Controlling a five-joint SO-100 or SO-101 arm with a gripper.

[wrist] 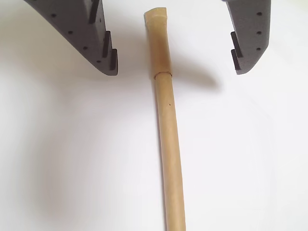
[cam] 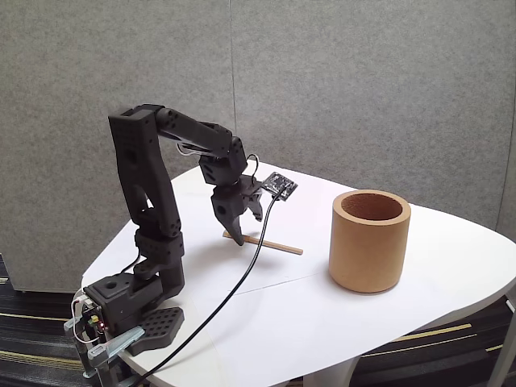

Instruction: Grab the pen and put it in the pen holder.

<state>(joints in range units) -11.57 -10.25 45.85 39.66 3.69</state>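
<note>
Grey felt partition behind white counter (cam: pixel 419 274). We log: pen (cam: pixel 270 243) flat on counter, at 9 o'clock from pen holder (cam: pixel 370 239), apart from it. Fingers (wrist: pixel 175 65) spread wide, straddling pen's upper end in wrist view, not touching, holding nothing. Progress as we judge: approach done; grasp, lift, carry, drop remaining. Pen holder upright; visible interior shows nothing, bottom hidden.
</note>
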